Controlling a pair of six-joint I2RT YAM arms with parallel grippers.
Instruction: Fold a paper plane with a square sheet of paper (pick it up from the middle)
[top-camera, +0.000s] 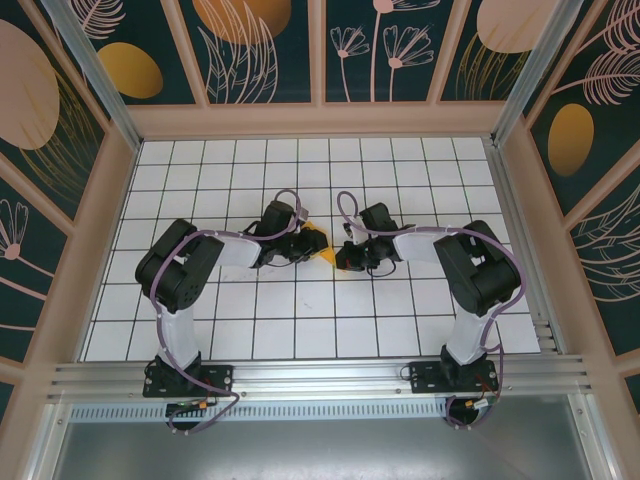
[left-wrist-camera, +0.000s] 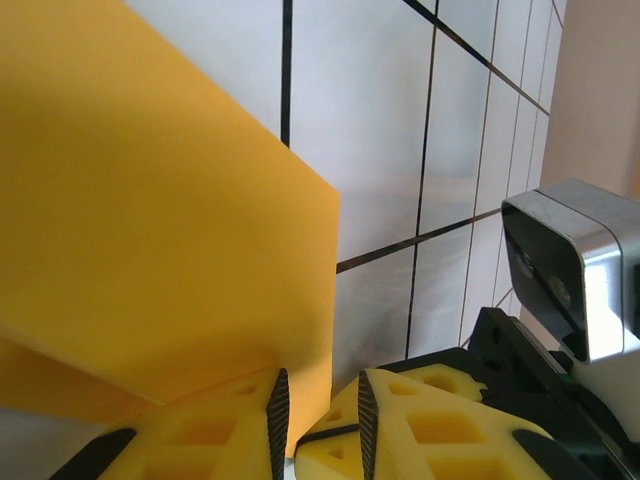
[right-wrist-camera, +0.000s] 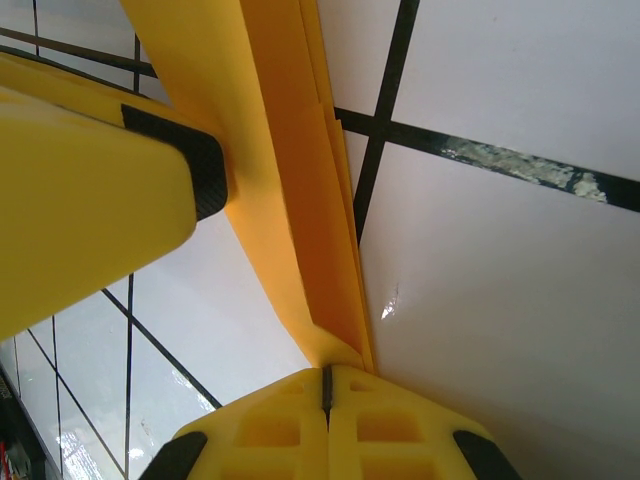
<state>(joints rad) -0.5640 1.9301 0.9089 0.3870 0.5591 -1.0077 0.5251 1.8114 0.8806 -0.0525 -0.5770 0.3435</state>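
**Mid-fold: setting a crease**

At the table's (top-camera: 200, 320) middle, the folded paper (top-camera: 318, 245) is sitting. The right gripper (right-wrist-camera: 325, 378), fully closed, is pinching its layered edge. The left gripper (left-wrist-camera: 320, 410), jaws barely apart, is straddling another edge, grip unclear. Next: probably aligning edges.

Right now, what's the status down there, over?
Right gripper shut on the folded paper. Left gripper jaws slightly apart around its edge. No obstruction seen around them.

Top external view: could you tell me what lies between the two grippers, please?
The creased orange-yellow paper sheet, bridging left gripper and right gripper, in the top view.
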